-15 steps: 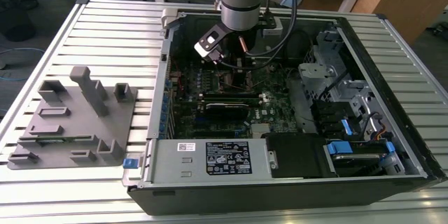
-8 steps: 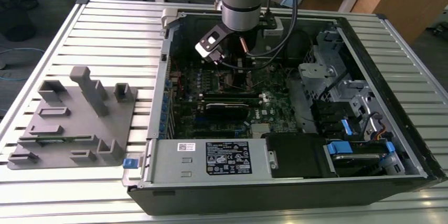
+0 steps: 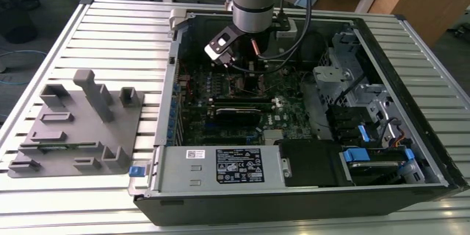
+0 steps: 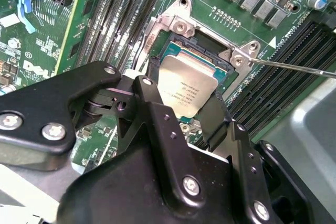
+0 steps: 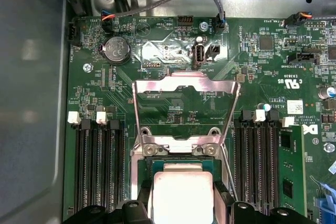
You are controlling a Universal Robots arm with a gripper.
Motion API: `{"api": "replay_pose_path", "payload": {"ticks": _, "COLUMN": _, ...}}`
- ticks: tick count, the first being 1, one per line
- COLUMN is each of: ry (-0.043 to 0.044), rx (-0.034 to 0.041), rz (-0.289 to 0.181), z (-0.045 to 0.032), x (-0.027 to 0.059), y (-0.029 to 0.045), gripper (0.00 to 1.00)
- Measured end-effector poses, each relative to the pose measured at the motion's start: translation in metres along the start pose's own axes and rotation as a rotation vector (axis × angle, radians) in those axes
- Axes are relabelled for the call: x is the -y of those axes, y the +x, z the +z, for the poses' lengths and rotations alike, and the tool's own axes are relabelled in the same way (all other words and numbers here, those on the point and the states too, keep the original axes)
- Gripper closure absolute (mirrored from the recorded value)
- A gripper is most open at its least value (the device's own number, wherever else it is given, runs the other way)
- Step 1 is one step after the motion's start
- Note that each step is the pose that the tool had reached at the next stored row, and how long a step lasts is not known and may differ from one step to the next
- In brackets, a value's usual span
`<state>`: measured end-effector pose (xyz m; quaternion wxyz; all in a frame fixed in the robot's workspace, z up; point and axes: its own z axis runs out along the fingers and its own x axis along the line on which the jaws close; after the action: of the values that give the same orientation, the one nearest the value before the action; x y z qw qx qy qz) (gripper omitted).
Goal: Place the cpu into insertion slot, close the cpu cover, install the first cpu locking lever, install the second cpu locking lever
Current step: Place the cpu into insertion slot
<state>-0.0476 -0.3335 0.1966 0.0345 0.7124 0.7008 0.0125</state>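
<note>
The black gripper is reaching down into the open black computer case in the exterior view. In the second wrist view it is gripping the flat, square, silver-topped cpu over the silver-rimmed square insertion slot. Keeping the chip level and square to that rim seems wise. In the first wrist view the thin silvery frame-shaped cpu cover is standing open beyond the pale, dull-grey chip.

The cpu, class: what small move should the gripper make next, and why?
Probably lower the cpu slightly, straight down. The gripper grips it over the insertion slot, the cpu cover stands raised open beyond, and I cannot tell whether it is seated.
</note>
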Motion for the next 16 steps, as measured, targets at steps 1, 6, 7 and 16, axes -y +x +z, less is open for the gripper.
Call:
{"api": "replay_pose_path", "payload": {"ticks": 1, "ry": 0.0001, "rx": 0.0001, "rz": 0.000, "z": 0.0000, "x": 0.0000, "y": 0.0000, "gripper": 0.46}}
{"api": "replay_pose_path", "payload": {"ticks": 6, "ry": 0.0000, "rx": 0.0000, "rz": 0.000, "z": 0.0000, "x": 0.0000, "y": 0.0000, "gripper": 0.46}}
{"api": "replay_pose_path", "payload": {"ticks": 7, "ry": 0.0000, "rx": 0.0000, "rz": 0.000, "z": 0.0003, "x": 0.0000, "y": 0.0001, "gripper": 0.46}}
{"api": "replay_pose_path", "payload": {"ticks": 16, "ry": 0.0000, "rx": 0.0000, "rz": 0.000, "z": 0.0024, "x": 0.0002, "y": 0.0001, "gripper": 0.46}}
